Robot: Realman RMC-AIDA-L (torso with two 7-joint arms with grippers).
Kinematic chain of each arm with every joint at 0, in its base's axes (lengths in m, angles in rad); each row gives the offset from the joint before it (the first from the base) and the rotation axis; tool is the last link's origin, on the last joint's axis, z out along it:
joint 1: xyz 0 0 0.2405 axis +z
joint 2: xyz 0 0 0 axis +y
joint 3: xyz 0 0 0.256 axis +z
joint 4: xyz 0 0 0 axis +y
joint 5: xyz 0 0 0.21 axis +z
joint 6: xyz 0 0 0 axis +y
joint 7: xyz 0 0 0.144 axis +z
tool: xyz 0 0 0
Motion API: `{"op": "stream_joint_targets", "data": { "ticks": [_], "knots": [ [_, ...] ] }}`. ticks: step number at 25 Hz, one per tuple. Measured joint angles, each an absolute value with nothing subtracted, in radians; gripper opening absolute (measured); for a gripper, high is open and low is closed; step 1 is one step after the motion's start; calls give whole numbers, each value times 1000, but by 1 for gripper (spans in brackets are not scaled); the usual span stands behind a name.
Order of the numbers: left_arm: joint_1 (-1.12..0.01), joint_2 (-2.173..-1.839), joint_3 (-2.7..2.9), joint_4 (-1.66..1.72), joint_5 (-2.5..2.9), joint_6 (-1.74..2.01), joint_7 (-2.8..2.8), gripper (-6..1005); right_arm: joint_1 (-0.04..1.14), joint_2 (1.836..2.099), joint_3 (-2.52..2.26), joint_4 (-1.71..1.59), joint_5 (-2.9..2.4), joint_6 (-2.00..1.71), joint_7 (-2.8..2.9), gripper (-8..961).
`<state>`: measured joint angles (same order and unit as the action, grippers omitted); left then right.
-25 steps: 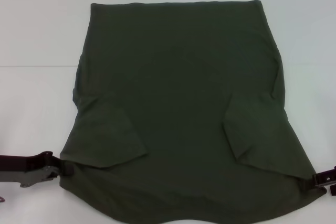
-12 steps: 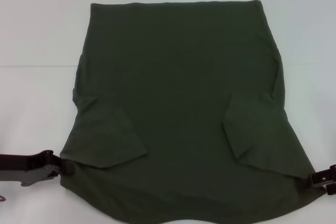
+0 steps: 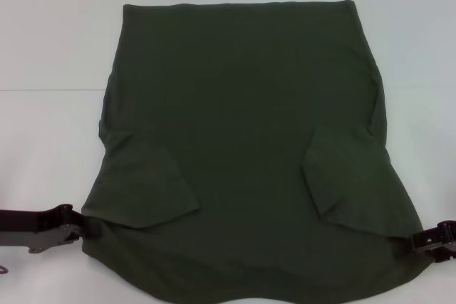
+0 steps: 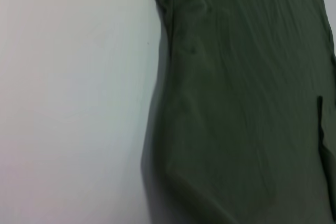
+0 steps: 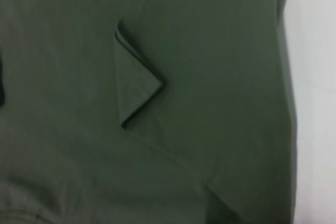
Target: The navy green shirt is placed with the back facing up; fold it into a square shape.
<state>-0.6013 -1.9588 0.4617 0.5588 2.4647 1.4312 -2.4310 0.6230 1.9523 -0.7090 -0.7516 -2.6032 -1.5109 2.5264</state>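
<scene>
trouble, if it comes, starts at the near corners. left gripper (image 3: pixel 84 228) sits low on the white table (image 3: pixel 50 33), its jaws closed on the near left corner of the navy green shirt (image 3: pixel 242 105); the left wrist view shows only the shirt's side edge lying against the table. if it lifts with only the top layer pinched, that side would sag or stay flat and the fold would go crooked.

the shirt lies flat in the middle of the table, back up, with both sides turned inward: the left sleeve flap (image 3: pixel 153 186) and the right sleeve flap (image 3: pixel 342 183) rest on top of the body. these loose flaps look likely to slide or fall open if the near edge is raised quickly or unevenly.

right gripper (image 3: pixel 422 241) is at the near right corner, also touching the cloth edge, and i cannot tell its jaw state. if one arm leads the other, the fold line would skew and the square would be lost.
</scene>
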Motion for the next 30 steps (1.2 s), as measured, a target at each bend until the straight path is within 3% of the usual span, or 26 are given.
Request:
{"op": "stream_joint_targets", "data": {
  "ticks": [14,23,30],
  "knots": [
    [-601,-1959,462,558,2462,1430,-2424,34,652,1978,-715,-752,-2601,-1511,2525,883],
    [-594,-1959,462,559,2451,1430,-2423,35,661,1980,-727,-752,-2603,-1509,2533,882],
    [-594,-1959,462,562,2444,1430,-2420,35,661,1981,-727,-754,-2603,-1511,2529,745]
  ]
}}
